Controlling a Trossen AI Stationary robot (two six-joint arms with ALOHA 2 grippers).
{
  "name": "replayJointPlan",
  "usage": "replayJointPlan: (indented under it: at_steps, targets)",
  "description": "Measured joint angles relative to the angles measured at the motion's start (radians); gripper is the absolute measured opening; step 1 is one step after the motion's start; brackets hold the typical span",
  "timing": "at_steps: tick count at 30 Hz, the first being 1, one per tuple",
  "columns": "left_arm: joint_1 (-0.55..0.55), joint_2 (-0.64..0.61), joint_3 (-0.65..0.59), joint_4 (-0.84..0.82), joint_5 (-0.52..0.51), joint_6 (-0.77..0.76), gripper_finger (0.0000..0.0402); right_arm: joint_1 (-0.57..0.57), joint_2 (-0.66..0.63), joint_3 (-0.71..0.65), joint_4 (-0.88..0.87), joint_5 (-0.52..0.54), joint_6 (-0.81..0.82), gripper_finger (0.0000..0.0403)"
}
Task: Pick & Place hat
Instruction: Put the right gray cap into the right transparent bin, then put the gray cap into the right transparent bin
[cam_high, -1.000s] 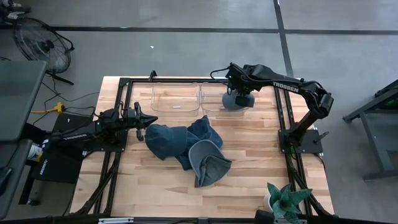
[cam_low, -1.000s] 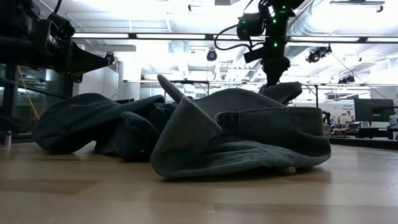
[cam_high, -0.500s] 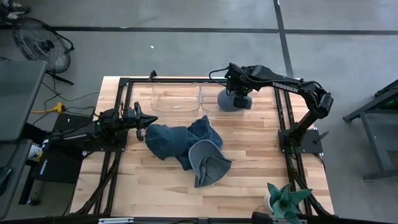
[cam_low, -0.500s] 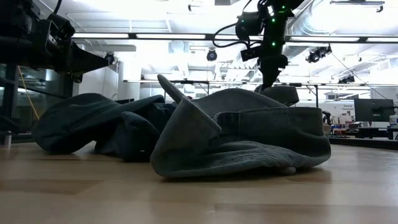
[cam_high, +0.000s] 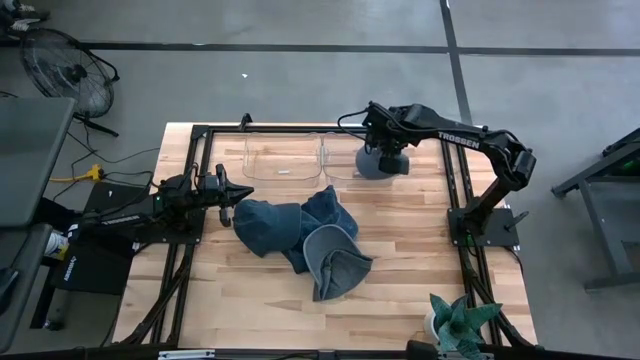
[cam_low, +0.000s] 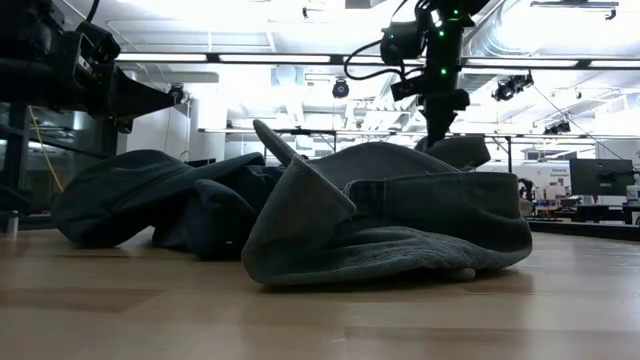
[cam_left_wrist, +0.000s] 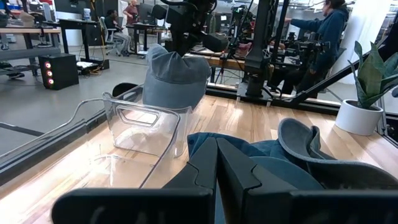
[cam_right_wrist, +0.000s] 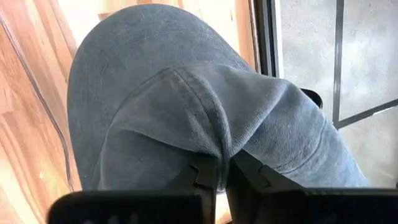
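Here we have the right hand (cam_right_wrist: 221, 177) clenched on a pinched fold of the hat (cam_right_wrist: 186, 106), which hangs limp just beneath it, over the right of 2 clear bins (cam_high: 345, 160). We judge the cloth light, soft and floppy, not fragile; a pinch at the crown holds well, though the brim will swing. Farther off lie the other hats (cam_high: 300, 240) heaped on the desk (cam_high: 420, 260), and beyond them the left hand (cam_high: 240, 192) waits, fingers closed and empty.
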Motion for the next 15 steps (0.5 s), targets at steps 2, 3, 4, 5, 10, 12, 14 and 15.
replayJointPlan:
  at_steps: [2,3,4,5,10,12,14,15]
  targets:
    - [0.0,0.0,0.0,0.0,0.0,0.0,0.0001,0.0,0.0,0.0,0.0,0.0,0.006,0.0036]
    - [0.0,0.0,0.0,0.0,0.0,0.0,0.0001,0.0,0.0,0.0,0.0,0.0,0.009,0.0046]
    - [0.0,0.0,0.0,0.0,0.0,0.0,0.0001,0.0,0.0,0.0,0.0,0.0,0.015,0.0056]
    - [0.0,0.0,0.0,0.0,0.0,0.0,0.0001,0.0,0.0,0.0,0.0,0.0,0.024,0.0067]
    - [0.0,0.0,0.0,0.0,0.0,0.0,0.0001,0.0,0.0,0.0,-0.03,-0.001,0.055,0.0131]
    - [0.0,0.0,0.0,0.0,0.0,0.0,0.0001,0.0,-0.001,0.0,-0.044,-0.001,0.071,0.0158]
    - [0.0,0.0,0.0,0.0,0.0,0.0,0.0001,0.0,-0.007,0.0,-0.056,-0.007,0.078,0.0181]
    - [0.0,0.0,0.0,0.0,0.0,0.0,0.0001,0.0,-0.015,0.0,-0.058,-0.014,0.079,0.0192]
